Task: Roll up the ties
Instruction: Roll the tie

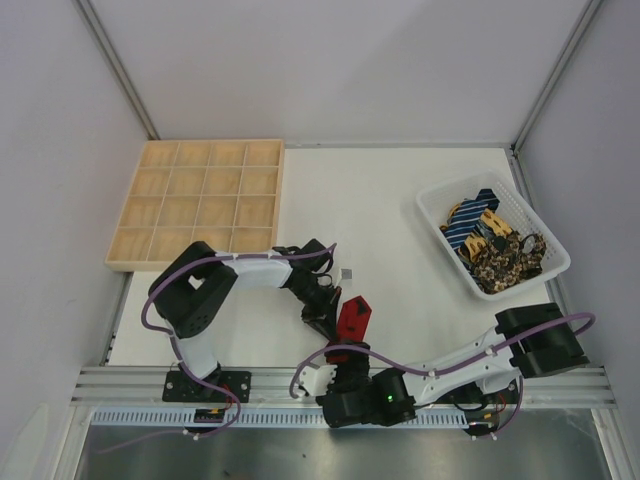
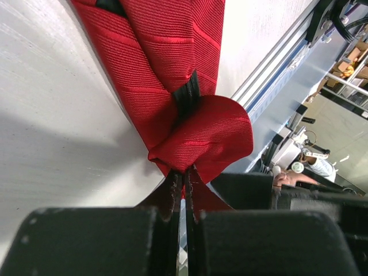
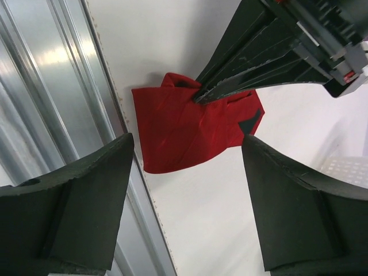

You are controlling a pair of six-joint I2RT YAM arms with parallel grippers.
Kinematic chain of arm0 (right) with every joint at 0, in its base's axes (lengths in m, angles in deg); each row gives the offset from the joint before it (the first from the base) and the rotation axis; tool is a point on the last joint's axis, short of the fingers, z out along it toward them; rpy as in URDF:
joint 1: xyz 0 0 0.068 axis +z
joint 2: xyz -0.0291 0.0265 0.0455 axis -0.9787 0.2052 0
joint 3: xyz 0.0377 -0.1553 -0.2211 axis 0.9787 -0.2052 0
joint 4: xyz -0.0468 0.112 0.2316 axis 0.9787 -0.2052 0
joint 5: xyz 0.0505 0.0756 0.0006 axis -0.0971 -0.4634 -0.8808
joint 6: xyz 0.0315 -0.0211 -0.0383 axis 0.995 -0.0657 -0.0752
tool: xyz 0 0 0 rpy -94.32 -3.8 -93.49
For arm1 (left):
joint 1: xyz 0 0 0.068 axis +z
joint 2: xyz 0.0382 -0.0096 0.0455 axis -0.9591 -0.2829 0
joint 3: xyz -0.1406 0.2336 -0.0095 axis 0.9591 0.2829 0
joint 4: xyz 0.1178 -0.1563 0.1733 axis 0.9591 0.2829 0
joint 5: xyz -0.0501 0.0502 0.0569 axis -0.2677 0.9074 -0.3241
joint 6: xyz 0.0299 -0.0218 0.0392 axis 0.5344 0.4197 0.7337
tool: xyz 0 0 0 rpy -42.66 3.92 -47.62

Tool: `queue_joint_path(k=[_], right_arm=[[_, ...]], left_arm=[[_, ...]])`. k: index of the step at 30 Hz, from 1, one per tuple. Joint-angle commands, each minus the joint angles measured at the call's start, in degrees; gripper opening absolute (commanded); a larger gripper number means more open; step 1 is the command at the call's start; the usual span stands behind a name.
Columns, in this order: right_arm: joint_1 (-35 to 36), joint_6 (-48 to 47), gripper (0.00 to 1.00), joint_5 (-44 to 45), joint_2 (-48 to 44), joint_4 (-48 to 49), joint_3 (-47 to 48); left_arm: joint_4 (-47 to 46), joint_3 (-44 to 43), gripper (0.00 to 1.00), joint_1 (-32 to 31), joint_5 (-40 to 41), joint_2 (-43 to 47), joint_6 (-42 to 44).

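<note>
A: Red tie (image 1: 353,318) sits bunched at the table's (image 1: 400,210) near edge, left claw (image 2: 183,187) clamped on its fold. Right claw (image 3: 187,167) apart, above it.

B: Risk?

A: If right shuts off-center or left lets go early, roll prob springs loose, could slip off the edge. No readable labels/writing.

Red tie (image 2: 172,63) was ribbed woven cloth with a slight sheen, a black fabric loop (image 2: 187,95) sewn on it. Left gripper (image 2: 183,195) fingers looked matt black plastic, faintly grainy; right gripper (image 3: 187,172) the same. Table (image 1: 400,200) was smooth matt white. Compartment tray (image 1: 200,200) was pale bare wood. Basket (image 1: 440,200) was white perforated plastic. Near-edge rail (image 3: 52,86) was brushed glossy metal. Cables (image 1: 160,290) had a smooth purple sleeve.
</note>
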Motion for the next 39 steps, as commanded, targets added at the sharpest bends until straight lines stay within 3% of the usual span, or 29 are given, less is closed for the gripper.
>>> queue_joint_path(k=[1, 22, 33, 35, 39], right_arm=[[-0.5, 1.0, 0.80, 0.0, 0.7, 2.4, -1.2], [-6.0, -2.8, 0.67, 1.1, 6.9, 7.4, -1.9], [-6.4, -2.9, 0.70, 0.7, 11.8, 7.2, 0.0], [-6.3, -2.6, 0.68, 0.9, 12.3, 7.1, 0.3], [-6.3, -1.2, 0.56, 0.9, 12.9, 6.4, 1.9]], left_arm=[[1.4, -1.6, 0.00, 0.4, -0.9, -0.2, 0.9], [1.2, -0.7, 0.00, 0.5, -2.1, -0.3, 0.7], [2.2, -1.5, 0.01, 1.2, -2.3, -0.6, 1.3], [3.0, -2.2, 0.01, 1.2, -2.2, -0.8, 1.8], [4.0, -3.4, 0.00, 1.2, -2.3, -1.1, 2.4]])
